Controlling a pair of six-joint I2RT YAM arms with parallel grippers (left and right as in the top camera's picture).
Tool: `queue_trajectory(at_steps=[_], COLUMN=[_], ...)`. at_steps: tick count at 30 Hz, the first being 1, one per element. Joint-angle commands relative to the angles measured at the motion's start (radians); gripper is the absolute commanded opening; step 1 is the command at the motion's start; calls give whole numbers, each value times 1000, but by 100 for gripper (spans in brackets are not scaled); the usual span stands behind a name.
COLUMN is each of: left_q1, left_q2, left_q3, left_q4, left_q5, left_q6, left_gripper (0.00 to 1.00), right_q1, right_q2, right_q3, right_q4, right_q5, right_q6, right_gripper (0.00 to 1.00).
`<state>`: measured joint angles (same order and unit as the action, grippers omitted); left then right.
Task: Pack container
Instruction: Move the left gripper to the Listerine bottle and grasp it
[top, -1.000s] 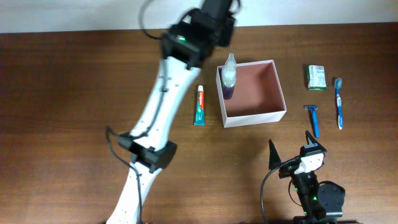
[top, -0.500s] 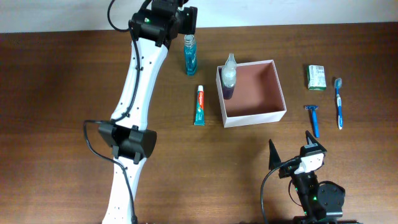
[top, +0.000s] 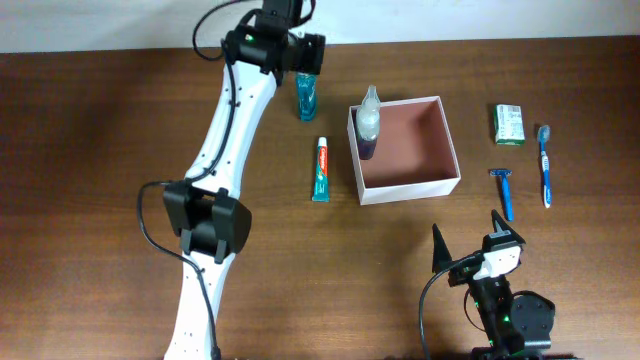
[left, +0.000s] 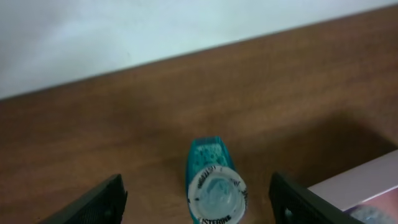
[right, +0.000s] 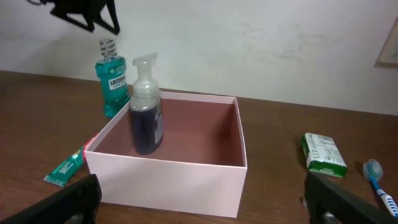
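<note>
The container (top: 410, 188), a white-walled box with a reddish-brown inside, stands at mid-table and also shows in the right wrist view (right: 168, 180). A pump bottle of dark liquid (top: 369, 125) stands upright in its back left corner. A teal mouthwash bottle (top: 306, 95) stands on the table left of the container. My left gripper (top: 297, 55) hangs over it, open. In the left wrist view its fingers (left: 199, 202) are wide apart on either side of the white cap (left: 216, 196), not touching. My right gripper (top: 468, 245) is open and empty near the front edge.
A toothpaste tube (top: 320, 170) lies left of the container. A green-white soap packet (top: 509, 124), a blue razor (top: 503, 192) and a blue toothbrush (top: 545, 165) lie to its right. The left arm stretches from the front across the table's left half.
My left arm has swung from above the container's back left corner to the back left, uncovering the mouthwash bottle and settling over it. The right arm has not moved.
</note>
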<state>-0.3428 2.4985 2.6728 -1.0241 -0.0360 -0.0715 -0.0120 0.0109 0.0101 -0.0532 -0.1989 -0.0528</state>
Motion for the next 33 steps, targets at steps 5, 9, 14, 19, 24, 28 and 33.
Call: queue_trajectory(at_steps=[5,9,14,19,24,28,33], left_q1=[-14,-15,-19,-19,-21,-24,-24], left_q2=[10,11,15,32,50,73,77], left_q3=[-56,-87,-106,-107,-107,-107,-106], left_q4=[26,23,23,19,18,15,19], left_q5=[15,15,15,15,15,16,15], left_q6=[16,16,16,16,16,15,16], left_gripper=[75,75,75,75,74,74,70], right_q1=[5,5,5,5,5,5,5], right_q2=[-7,-7,-7,-7,-7,-7,-7], right_q3=[-5,-5,-5,-5,-5,-5,-5], right_q4=[-5,-5,-5,-5,-5,-5,-5], right_q5=[9,9,9,9,9,9,9], right_q6=[0,0,0,0,0,0,0], right_gripper=[99,99,99,99,99,99,99])
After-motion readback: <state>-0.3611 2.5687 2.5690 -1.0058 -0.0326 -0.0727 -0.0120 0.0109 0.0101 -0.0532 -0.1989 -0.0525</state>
